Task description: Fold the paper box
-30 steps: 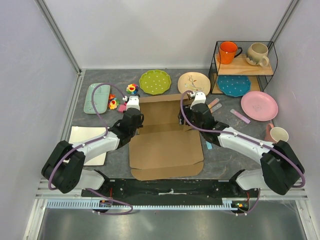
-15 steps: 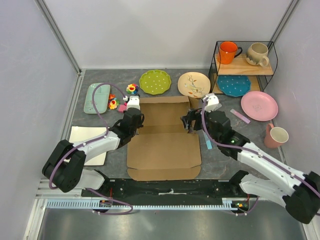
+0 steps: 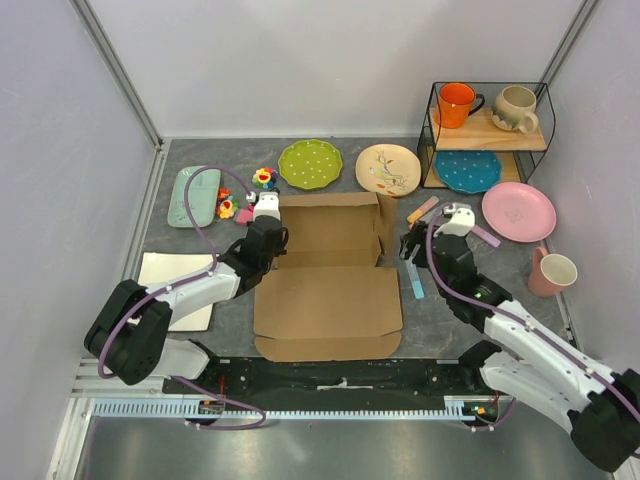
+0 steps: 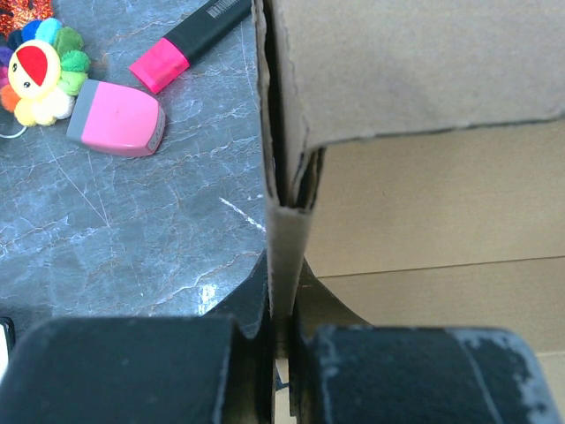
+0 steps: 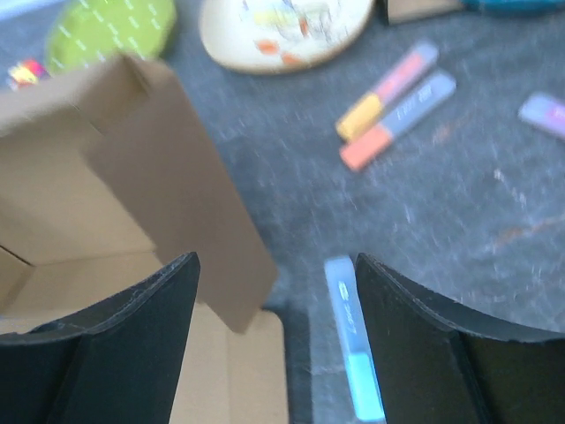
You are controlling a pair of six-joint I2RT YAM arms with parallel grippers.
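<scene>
The paper box (image 3: 330, 285) is plain brown corrugated cardboard, die-cut with ragged edges. It lies half folded on the grey marbled table (image 4: 132, 230). Its base is flat, and its back and side walls stand up between the two claws.

The left claw (image 4: 282, 327) is clenched on the box's left wall, with the doubled cardboard edge pinched upright between its black fingers. Just left of this claw lie one rounded pink block (image 4: 115, 130), one plush flower toy (image 4: 40, 71) and one pink-and-black highlighter (image 4: 190, 44). The highlighter's white lettering is cut off and unreadable.

The right claw (image 5: 278, 336) is released, jaws wide apart and holding nothing. It sits just right of the box's raised right flap (image 5: 177, 194). One blue marker (image 5: 353, 336) lies under it, its print too blurred to read. Two orange-capped markers (image 5: 393, 102) lie side by side ahead of it.

Beyond this claw are four round glazed plates: green dotted (image 3: 310, 163), cream floral (image 3: 388, 168), blue (image 3: 467, 170) and pink (image 3: 518, 211). The blue one sits in a wire rack (image 3: 545, 120).
</scene>
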